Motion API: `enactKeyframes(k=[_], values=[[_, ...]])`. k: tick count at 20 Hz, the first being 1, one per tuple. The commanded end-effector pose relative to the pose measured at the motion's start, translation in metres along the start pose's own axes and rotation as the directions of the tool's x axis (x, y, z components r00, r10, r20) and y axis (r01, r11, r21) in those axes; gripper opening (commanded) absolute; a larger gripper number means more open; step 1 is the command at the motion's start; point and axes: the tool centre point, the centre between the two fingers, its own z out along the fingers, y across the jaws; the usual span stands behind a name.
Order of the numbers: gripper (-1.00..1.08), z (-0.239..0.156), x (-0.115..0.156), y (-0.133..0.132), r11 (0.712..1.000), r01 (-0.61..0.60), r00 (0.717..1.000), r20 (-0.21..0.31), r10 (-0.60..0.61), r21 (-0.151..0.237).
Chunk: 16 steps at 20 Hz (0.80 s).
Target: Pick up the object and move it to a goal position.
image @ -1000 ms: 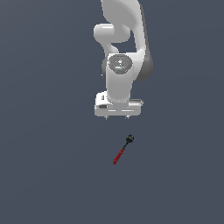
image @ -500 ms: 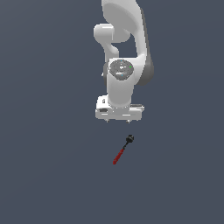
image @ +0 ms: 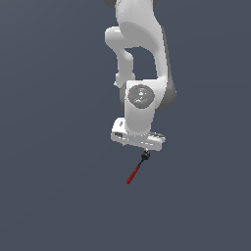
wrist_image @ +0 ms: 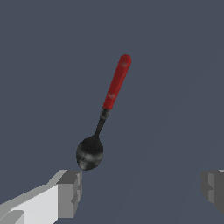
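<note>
- Gripper (wrist_image: 140, 192) spread wide, holding nothing, 2 fingers (wrist_image: 70, 192) apart
- I see the object (wrist_image: 105, 116) (red handle, black head) lying flat, head just beside 1 finger

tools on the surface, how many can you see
1. The tool lies alone just ahead of the open gripper, its black head near one fingertip; the arm may hide more in the exterior view.

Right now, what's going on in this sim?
A single Panda arm is over a small tool with a red handle and a black rounded head, lying on the flat grey surface. The gripper is open, jaws wide apart, nothing held. In the wrist view the tool's black head sits near one finger, not centred between them. The pick has not happened yet.
</note>
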Motion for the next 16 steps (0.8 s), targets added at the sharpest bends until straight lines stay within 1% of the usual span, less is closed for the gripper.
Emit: enactKeyframes(k=[1,8,16], values=[[1.0,0.011,0.01,-0.008,0.998,-0.064,0.998,-0.008,0.064,0.001],[1.0,0.037,0.03,-0.025,0.98,-0.201,0.979,-0.026,0.201,0.005],[1.0,0.053,0.04,-0.035,0.96,-0.279,0.96,-0.038,0.279,0.009]])
